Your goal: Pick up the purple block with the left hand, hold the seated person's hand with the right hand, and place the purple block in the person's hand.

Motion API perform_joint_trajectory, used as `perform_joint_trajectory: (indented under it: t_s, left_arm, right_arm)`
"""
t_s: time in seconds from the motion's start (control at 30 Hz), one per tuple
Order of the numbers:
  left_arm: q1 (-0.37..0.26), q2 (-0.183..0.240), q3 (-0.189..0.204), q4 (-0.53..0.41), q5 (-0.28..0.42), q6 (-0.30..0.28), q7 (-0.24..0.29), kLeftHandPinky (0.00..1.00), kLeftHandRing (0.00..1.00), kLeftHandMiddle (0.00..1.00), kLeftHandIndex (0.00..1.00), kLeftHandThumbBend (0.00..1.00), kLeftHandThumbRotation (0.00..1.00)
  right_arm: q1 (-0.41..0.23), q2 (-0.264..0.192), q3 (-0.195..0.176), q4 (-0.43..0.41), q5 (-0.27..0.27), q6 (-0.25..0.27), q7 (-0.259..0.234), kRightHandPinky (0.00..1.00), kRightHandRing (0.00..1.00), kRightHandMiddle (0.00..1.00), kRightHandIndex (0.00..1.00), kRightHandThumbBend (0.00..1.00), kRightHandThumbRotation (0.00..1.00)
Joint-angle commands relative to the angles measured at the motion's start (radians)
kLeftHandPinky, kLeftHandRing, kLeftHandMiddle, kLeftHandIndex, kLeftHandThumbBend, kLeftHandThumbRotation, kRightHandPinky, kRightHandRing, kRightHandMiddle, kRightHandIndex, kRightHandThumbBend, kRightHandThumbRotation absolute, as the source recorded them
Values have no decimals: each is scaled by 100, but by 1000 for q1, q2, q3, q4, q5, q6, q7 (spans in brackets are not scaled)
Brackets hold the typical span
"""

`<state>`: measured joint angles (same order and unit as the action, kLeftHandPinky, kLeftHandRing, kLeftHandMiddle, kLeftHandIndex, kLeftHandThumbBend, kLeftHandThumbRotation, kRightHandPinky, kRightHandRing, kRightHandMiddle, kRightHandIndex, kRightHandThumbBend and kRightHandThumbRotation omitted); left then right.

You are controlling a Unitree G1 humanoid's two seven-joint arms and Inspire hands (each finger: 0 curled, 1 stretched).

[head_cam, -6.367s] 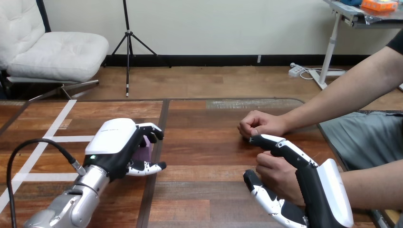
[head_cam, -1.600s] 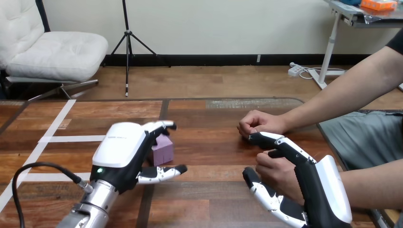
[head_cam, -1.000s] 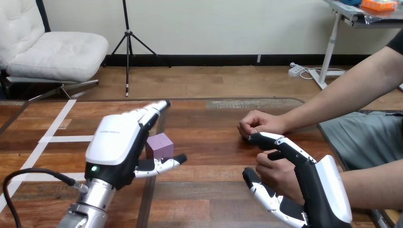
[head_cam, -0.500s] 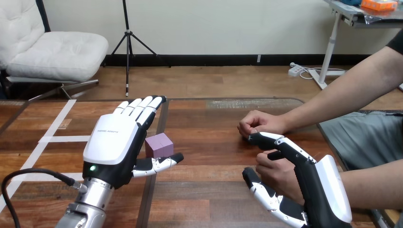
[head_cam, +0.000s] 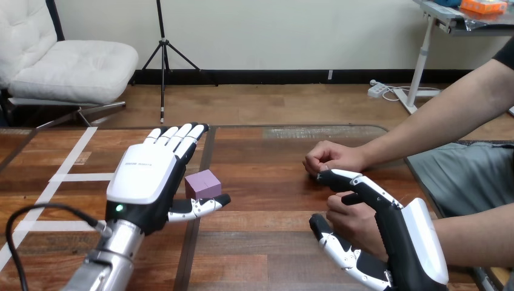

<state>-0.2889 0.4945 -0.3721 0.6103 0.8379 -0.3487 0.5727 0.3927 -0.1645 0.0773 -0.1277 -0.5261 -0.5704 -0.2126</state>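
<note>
Handling the block: the small purple cube-shaped block (head_cam: 203,183) looks light and rigid, not fragile; its flat, smooth faces could slip under hard fingertips.
Block position: it stands on the brown wooden desk (head_cam: 267,200) near the middle, just right of the left robot hand (head_cam: 145,182), between that hand's fingers and thumb. I cannot tell whether they touch it.
Left robot hand: spread fully open, fingers straight and pointing far, thumb reaching right on the near side of the block; it has hold of nothing.
Where to take hold: two opposite flat faces, thumb on the near one and fingers on the far one, squarely so the block does not twist.
Right robot hand (head_cam: 403,239): fingers and thumb half open in the air above the person's near hand (head_cam: 354,223), not holding it, at the near right.
Person's far hand (head_cam: 330,159): a fist on the desk, well apart from the block.
Receiving palm: the person's near hand looks closed, so it likely must open first.
</note>
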Motion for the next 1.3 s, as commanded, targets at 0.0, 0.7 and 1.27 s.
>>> perform_joint_trajectory:
  t_s: [0.0,0.7,1.27]
  left_arm:
    - [-122,-14,-8,61,5,13,-18,96,92,93,94,72,66]
    - [-297,-102,-37,323,-25,19,-82,92,90,91,90,75,55]
    - [-404,-170,-53,504,-32,23,-43,84,85,87,87,78,47]
  right_arm:
    - [-55,-7,-1,-15,6,0,0,65,74,75,72,46,44]
    - [-55,-8,5,-6,23,-14,8,67,74,75,73,46,43]
    - [-50,-5,7,-9,17,-12,6,69,74,75,73,46,42]
